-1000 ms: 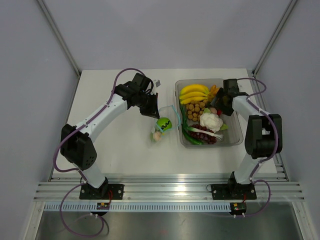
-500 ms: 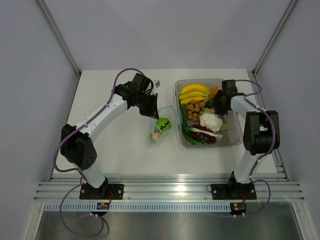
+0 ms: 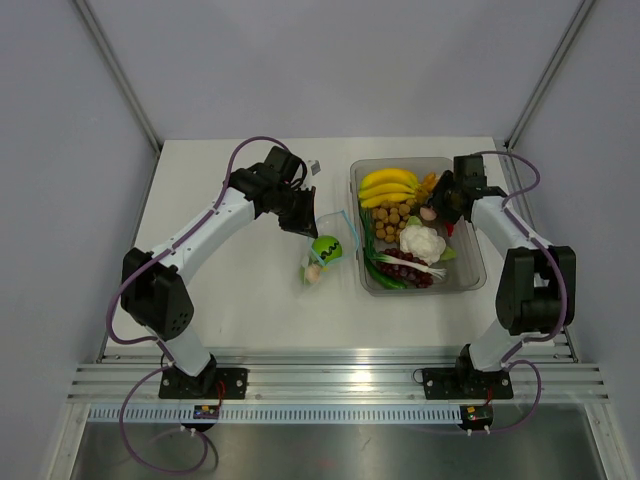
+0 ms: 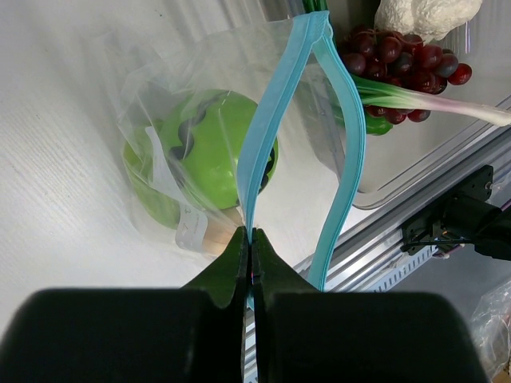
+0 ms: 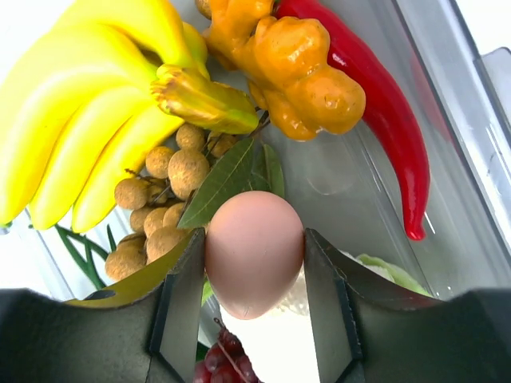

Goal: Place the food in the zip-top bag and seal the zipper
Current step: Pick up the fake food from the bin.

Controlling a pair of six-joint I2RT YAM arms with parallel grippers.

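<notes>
Left fingers (image 4: 235,260) fully closed, pinching one lip of the zipper (image 4: 270,132) at its near end. The other lip bows away to the right, so the bag (image 4: 152,104) mouth is open, not sealed. The bag lies on the worktop (image 3: 220,270) just left of the tub (image 3: 472,272), with its mouth end raised toward the left fingers. The green piece (image 4: 209,152) is inside the bag, dark markings on it visible through the plastic. A small pale piece (image 3: 315,272) touches the green one on the near side; it looks to be under the plastic too, but can't tell for sure. Right fingers (image 5: 182,297) are partway closed, gripping a pinkish egg-shaped piece (image 5: 254,251) from both sides, pads touching it. That grip sits over the far half of the tub, above the brown balls (image 5: 172,171) and a green leaf (image 5: 227,179). Can't tell whether the piece is clear of the pile or touching it. Also in the tub: bananas (image 5: 80,120) at the far left, an orange knobbly piece (image 5: 295,72) beside them, and a red chilli (image 5: 383,120) along the right wall. Nearer are the cauliflower (image 3: 422,243), grapes (image 4: 399,56) and a spring onion (image 4: 431,100) laid across the grapes. The two arms are well apart, left over the bag, right over the tub.
</notes>
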